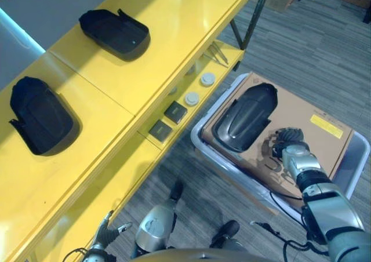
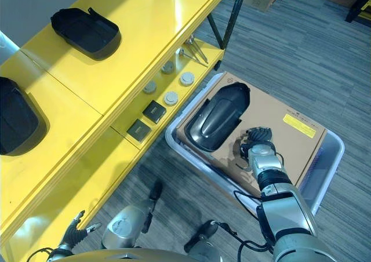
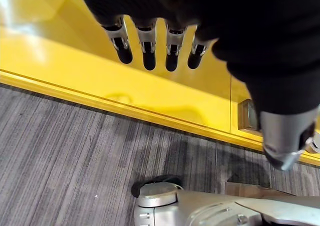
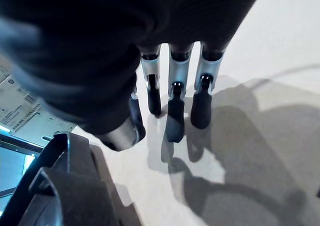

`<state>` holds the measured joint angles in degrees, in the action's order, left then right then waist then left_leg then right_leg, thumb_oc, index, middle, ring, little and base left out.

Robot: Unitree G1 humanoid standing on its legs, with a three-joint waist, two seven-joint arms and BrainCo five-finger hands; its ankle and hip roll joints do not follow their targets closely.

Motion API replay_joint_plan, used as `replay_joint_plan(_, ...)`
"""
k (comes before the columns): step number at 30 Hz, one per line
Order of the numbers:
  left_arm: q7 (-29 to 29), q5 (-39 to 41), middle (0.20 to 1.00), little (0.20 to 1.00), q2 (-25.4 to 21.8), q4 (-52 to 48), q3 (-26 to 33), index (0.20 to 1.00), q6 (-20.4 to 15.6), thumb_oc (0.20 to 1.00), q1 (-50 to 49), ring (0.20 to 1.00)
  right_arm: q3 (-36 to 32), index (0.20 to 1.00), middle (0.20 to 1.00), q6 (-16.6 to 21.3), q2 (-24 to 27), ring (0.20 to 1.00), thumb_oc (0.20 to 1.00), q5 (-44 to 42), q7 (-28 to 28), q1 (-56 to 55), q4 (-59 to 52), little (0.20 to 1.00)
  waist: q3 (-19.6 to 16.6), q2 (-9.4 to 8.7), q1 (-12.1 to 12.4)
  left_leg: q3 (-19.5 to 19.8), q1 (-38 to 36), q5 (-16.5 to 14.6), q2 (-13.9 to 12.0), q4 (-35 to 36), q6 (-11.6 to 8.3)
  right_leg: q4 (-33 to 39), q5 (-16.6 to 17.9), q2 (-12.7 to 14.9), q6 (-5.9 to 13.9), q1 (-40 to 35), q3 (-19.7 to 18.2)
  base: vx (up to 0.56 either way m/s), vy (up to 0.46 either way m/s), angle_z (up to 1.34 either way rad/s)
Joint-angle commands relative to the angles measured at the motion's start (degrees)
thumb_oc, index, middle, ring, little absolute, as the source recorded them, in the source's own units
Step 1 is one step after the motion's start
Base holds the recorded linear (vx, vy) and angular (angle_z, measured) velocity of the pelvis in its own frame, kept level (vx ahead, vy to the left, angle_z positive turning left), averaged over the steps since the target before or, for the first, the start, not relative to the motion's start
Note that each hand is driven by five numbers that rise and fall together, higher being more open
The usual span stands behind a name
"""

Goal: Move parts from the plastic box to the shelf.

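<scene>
A black moulded part (image 1: 244,117) lies on a sheet of brown cardboard (image 1: 301,128) that covers the plastic box (image 1: 355,164) on the grey carpeted floor (image 1: 324,53), its narrow end pointing away from me. My right hand (image 2: 259,145) is over the cardboard just beside that part, at its lower right and not touching it; in the right wrist view my fingers (image 4: 175,111) hang straight down, relaxed and holding nothing, their dark tips near the pale cardboard surface, with the edge of the black part (image 4: 60,186) close by. Two more black parts already sit on the top board of the yellow shelf (image 1: 174,36): one toward the far end (image 1: 114,32) and one nearer me (image 1: 40,116), well apart from each other. On the lower board of the shelf, beside the box, lie two small dark square pieces (image 1: 168,120) and a few pale round discs (image 1: 200,88), with thin metal rods (image 1: 219,54) past them near the shelf's dark leg (image 1: 255,15). My left hand (image 1: 107,232) is low at the near end of the shelf, by its front edge; the left wrist view shows its fingers (image 3: 150,48) straight and spread, empty, over the yellow lower board.
</scene>
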<state>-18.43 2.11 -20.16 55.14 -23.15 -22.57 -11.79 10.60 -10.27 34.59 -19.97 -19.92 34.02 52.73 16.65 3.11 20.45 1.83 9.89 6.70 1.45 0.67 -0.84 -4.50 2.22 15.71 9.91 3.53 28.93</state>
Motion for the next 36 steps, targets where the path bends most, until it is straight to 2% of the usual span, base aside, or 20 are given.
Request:
replay_joint_plan(1,-0.95,0.60,1.000,1.000,-0.78,0.61,-2.62,1.000,-1.47,1.000,1.43,1.000,4.23,0.200,0.200,-0.04,0.81,0.200,0.200,-0.94,2.04,0.73,-0.06,0.200,-0.64,0.16,2.18,0.60,1.79,-4.05,0.86,-2.00,0.58,-6.83,-3.89,1.30,1.42,3.13,-6.47,0.00,0.000,0.00)
replay_joint_plan(4,-1.06,0.28,1.000,1.000,-0.74,0.62,-2.62,1.000,-1.57,1.000,1.49,1.000,4.07,0.200,0.200,-0.01,0.92,0.200,0.200,-1.20,1.79,0.71,-0.06,0.200,-0.72,0.16,2.07,0.47,1.65,-4.08,0.79,-2.02,0.54,-6.82,-3.89,1.27,1.42,3.03,-6.53,0.00,0.000,0.00)
replay_joint_plan(5,-1.21,0.20,1.000,1.000,-0.66,0.63,-2.72,1.000,-1.74,1.000,1.46,1.000,3.97,0.316,0.316,0.61,1.01,0.316,0.316,-1.85,1.25,0.65,-0.01,0.316,-0.74,0.16,2.06,0.40,1.49,-4.04,0.73,-1.92,0.51,-6.69,-3.86,1.19,1.41,2.83,-6.52,0.00,0.000,0.00)
replay_joint_plan(6,-1.31,0.01,1.000,1.000,-0.62,0.56,-2.73,1.000,-1.90,1.000,1.34,1.000,3.91,0.598,0.598,1.33,0.98,0.598,0.598,-2.52,0.68,0.51,-0.03,0.598,-0.78,0.20,2.05,0.40,1.34,-4.01,0.70,-1.83,0.48,-6.58,-3.81,1.14,1.43,2.67,-6.50,0.00,0.000,0.00)
replay_joint_plan(7,-1.54,-0.13,1.000,1.000,-0.60,0.36,-2.90,1.000,-1.96,1.000,1.31,1.000,3.56,1.000,1.000,2.52,1.00,1.000,1.000,-3.45,-0.05,0.36,-0.15,1.000,-0.81,0.25,2.02,0.45,1.12,-3.98,0.66,-1.65,0.46,-6.45,-3.81,1.06,1.43,2.46,-6.46,0.00,0.000,0.00)
replay_joint_plan(11,-2.02,-0.04,1.000,1.000,-0.71,0.04,-3.20,1.000,-2.12,1.000,1.33,1.000,1.44,1.000,1.000,3.92,0.86,1.000,1.000,-4.01,-2.69,0.19,-2.37,1.000,-1.16,0.25,1.79,0.55,0.68,-4.08,0.68,-1.27,0.46,-6.29,-3.92,1.09,1.62,2.11,-6.48,0.00,0.000,0.00)
replay_joint_plan(21,-2.30,-1.47,1.000,1.000,-0.13,0.29,-2.44,1.000,-1.10,1.000,0.41,1.000,0.22,1.000,1.000,0.79,0.26,1.000,1.000,-2.30,-6.69,-0.60,-7.49,1.000,-2.83,-0.05,1.67,0.28,-1.69,-4.36,0.47,-0.33,0.36,-5.39,-4.15,1.05,1.62,-0.36,-6.14,0.02,-0.003,0.01)
replay_joint_plan(30,-2.24,-2.42,1.000,1.000,0.11,0.82,-2.04,1.000,-1.24,1.000,-0.38,1.000,0.06,1.000,1.000,0.30,-0.20,1.000,1.000,-2.12,-8.31,-1.37,-8.60,1.000,-3.66,-0.28,1.75,0.26,-2.74,-4.55,0.30,-0.17,0.35,-5.14,-4.34,1.11,1.47,-1.65,-5.87,0.01,0.001,0.03)
replay_joint_plan(36,-2.23,-2.93,1.000,1.000,0.07,0.75,-1.77,1.000,-0.49,1.000,-0.77,1.000,-0.04,1.000,1.000,-0.84,-0.55,1.000,1.000,-2.07,-7.25,-1.96,-9.97,1.000,-4.18,-0.54,1.73,0.39,-3.24,-4.67,0.22,-0.21,0.28,-5.08,-4.52,1.08,1.38,-2.22,-5.87,0.02,0.004,0.01)
